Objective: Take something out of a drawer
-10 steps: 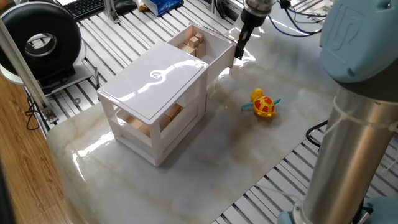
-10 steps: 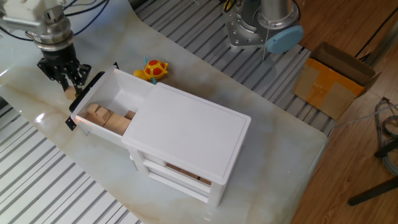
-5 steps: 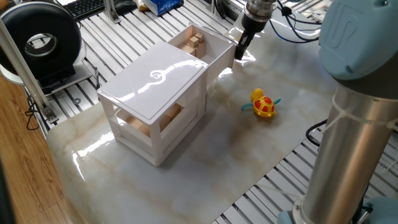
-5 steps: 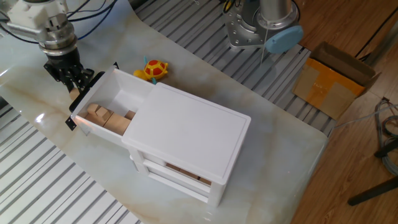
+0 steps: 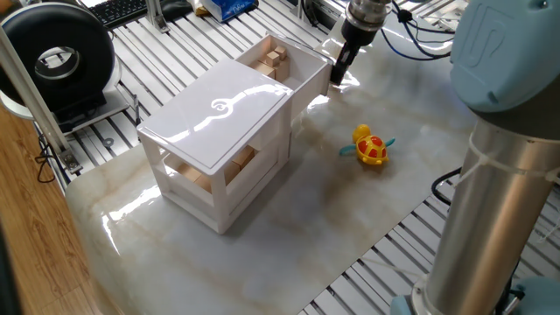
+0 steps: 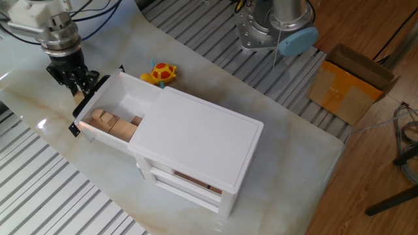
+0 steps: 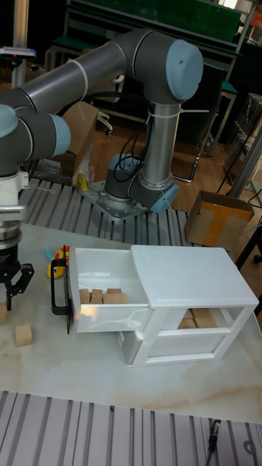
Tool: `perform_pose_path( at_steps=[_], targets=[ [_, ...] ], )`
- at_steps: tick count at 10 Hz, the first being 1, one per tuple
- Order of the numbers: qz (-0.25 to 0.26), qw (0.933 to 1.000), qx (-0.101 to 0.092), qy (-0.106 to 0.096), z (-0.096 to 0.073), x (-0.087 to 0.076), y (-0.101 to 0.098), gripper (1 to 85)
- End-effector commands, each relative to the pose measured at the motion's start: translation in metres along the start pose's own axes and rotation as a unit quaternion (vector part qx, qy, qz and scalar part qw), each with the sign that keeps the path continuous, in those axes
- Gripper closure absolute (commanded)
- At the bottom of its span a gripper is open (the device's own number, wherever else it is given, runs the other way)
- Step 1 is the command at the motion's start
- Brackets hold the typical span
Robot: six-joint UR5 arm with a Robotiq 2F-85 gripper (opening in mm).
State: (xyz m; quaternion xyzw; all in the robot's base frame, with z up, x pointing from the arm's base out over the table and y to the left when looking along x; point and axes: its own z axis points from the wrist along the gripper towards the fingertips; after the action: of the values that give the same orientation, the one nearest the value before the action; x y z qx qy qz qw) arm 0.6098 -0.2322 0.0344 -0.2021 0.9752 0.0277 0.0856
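Observation:
The upper white drawer of the cabinet stands pulled out, its black bar handle facing my gripper. Several light-wood cubes lie inside at the cabinet end, and also show as the cubes in the tall view. My gripper hangs open just outside the handle with a wood cube between its fingers. One wood cube rests on the marble table below it, and a second cube is cut by the frame edge. From the other side, the gripper hovers with a cube beside the drawer front.
A yellow-and-red turtle toy lies on the marble near the drawer. The lower tier holds more wood blocks. The arm's base stands behind the table, and a cardboard box sits on the floor. A black reel stands at the far side.
The gripper has descended slightly and shifted a little toward the drawer handle. The cube beneath it stays on the table. The drawer and turtle have not moved.

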Motion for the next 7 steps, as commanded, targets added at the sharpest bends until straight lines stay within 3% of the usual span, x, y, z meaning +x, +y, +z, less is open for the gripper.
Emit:
perform_pose_path(
  at_steps=[1, 3, 7],
  targets=[
    [-0.014, 0.9998, 0.003, -0.012, -0.003, -0.006, -0.002, 10.3],
    [-0.019, 0.9998, 0.004, -0.010, -0.010, -0.004, -0.002, 11.0],
    [-0.027, 0.9994, 0.015, 0.013, -0.056, 0.021, 0.004, 14.7]
  ],
)
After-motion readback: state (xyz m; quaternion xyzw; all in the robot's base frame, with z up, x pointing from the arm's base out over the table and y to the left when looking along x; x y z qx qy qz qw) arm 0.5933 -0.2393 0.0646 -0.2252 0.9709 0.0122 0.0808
